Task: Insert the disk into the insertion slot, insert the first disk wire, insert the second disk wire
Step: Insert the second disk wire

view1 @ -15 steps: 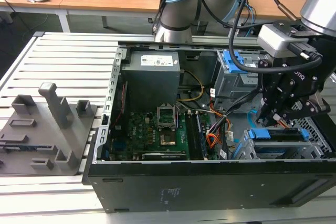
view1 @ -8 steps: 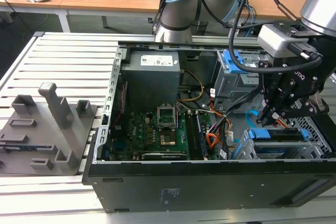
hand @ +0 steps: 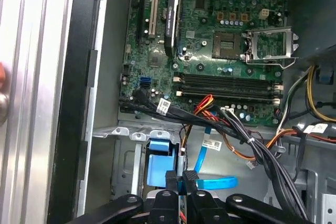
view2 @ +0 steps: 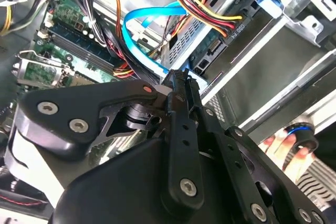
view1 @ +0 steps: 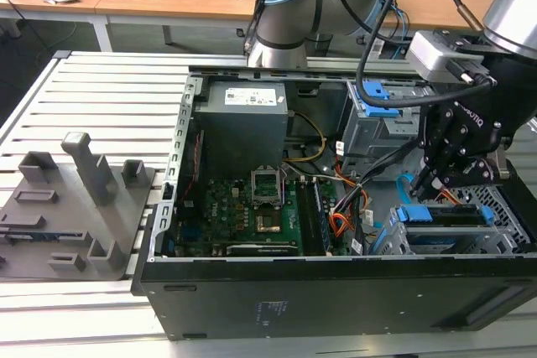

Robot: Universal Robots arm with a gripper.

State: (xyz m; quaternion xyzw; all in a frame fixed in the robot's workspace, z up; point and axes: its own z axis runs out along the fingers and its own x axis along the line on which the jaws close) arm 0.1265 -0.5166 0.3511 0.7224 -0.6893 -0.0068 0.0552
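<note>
The flat silver hard drive in its bright blue plastic carrier (view1: 445, 217) sits in the low grey perforated-metal drive cage (view1: 394, 236) at the exterior view's right end of the open black computer case (view1: 336, 299); only its blue top edge and a strip of its face show there, the rest lying under the gripper. In the second wrist view the drive's connector end (view2: 207, 51) shows, partly crossed by a red, yellow and black wire bundle (view2: 210, 11). The thin flat light-blue cable (view2: 139, 43) loops up from beside that end, and its lower run runs to the fingertips, so its connector is hidden. In the first wrist view the same cable (hand: 210, 183) lies across the grey case floor.

Around it stand the green motherboard (view1: 252, 207), the taller grey bay with blue tabs (view1: 377, 119) and a grey power supply box (view1: 243, 123). An orange-and-black wire bundle (view1: 344, 207) crosses between board and cage.

The black gripper (view2: 178, 77) hangs just over the cage, its fingers (hand: 190, 179) drawn nearly together; they seem to pinch the blue cable's end.
</note>
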